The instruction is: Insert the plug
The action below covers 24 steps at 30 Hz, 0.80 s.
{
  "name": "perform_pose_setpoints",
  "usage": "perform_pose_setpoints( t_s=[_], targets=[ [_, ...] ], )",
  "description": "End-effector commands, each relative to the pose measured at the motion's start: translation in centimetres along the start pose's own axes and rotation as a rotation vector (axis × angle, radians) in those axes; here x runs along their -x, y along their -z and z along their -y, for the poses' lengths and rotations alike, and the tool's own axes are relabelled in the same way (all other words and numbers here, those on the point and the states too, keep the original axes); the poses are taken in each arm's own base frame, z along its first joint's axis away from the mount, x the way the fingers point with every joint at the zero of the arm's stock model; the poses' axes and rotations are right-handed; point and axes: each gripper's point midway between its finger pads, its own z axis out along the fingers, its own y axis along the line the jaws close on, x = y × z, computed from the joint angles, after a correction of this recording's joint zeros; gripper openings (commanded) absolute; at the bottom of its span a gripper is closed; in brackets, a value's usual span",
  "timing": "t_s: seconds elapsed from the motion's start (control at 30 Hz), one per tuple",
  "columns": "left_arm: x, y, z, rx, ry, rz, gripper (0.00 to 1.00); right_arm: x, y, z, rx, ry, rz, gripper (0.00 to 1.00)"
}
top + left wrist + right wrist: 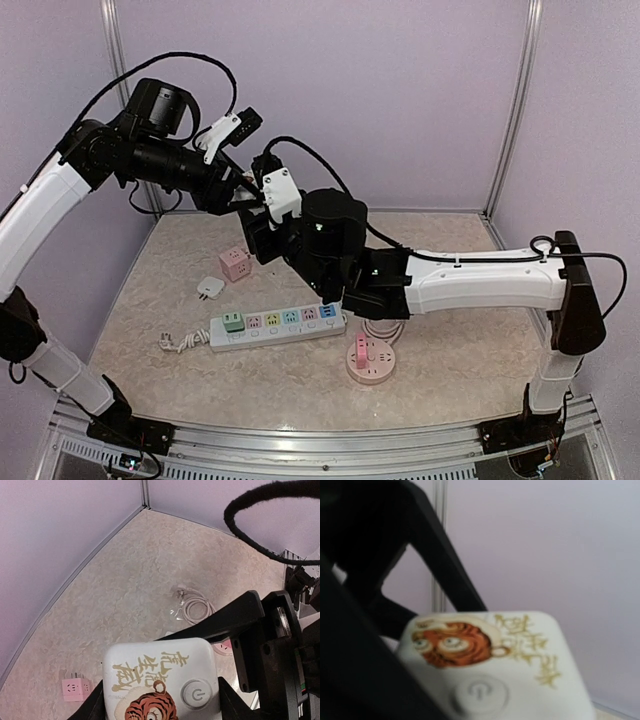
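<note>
Tabletop (440, 370) lying below, left tool (160, 705) is clamping the tiger plug (162, 680) in mid-air and right tool is letting go of it: a handover, I'm judging. Next: the left tool aligning it over the power strip (278, 327).

The table (470, 375) had a beige, marbled top. A white strip (277, 327) with coloured sockets lay across its middle, and its cord (178, 343) curled off the left end. Behind the strip's left half sat a pink cube (235, 263). A small white plug (209, 288) lay near the cube, to its front-left and apart from the strip. A round pink socket (373, 360) rested just off the strip's right end, nearer the front edge. A coiled white cable (195, 609) lay just behind that socket, partly hidden in the top view.
</note>
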Motion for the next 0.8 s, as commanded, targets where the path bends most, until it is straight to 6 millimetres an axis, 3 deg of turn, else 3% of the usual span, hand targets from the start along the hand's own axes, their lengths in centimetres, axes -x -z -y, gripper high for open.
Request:
perform_pose_setpoints(
  t_s=[0.0,0.07,0.1,0.27,0.43,0.57,0.77],
  targets=[
    [-1.9,-0.3,0.2,-0.031,-0.03,-0.055,0.0,0.8,0.7,-0.4,0.164,-0.042,-0.037,0.79],
    [-2.6,-0.5,-0.1,-0.042,-0.054,-0.063,0.0,-0.1,1.6,0.1,0.232,-0.06,-0.085,0.98],
    [-3.1,-0.7,-0.3,-0.053,-0.066,-0.072,0.0,-0.8,2.1,0.4,0.274,-0.071,-0.11,0.99],
    [-6.8,-3.5,-1.3,-0.119,-0.143,-0.134,0.0,-3.5,5.0,3.5,0.401,-0.174,-0.231,1.0],
    [-11.7,-7.4,-0.6,-0.222,-0.222,-0.219,0.0,-6.8,7.1,4.5,0.449,-0.172,-0.3,1.0],
    [-14.8,-10.8,-0.1,-0.314,-0.262,-0.249,0.0,-8.6,7.2,5.5,0.423,-0.167,-0.327,1.0],
    [-18.7,-14.6,-1.7,-0.287,-0.269,-0.252,0.0,-10.3,6.9,6.0,0.417,-0.187,-0.342,0.99]
  ],
)
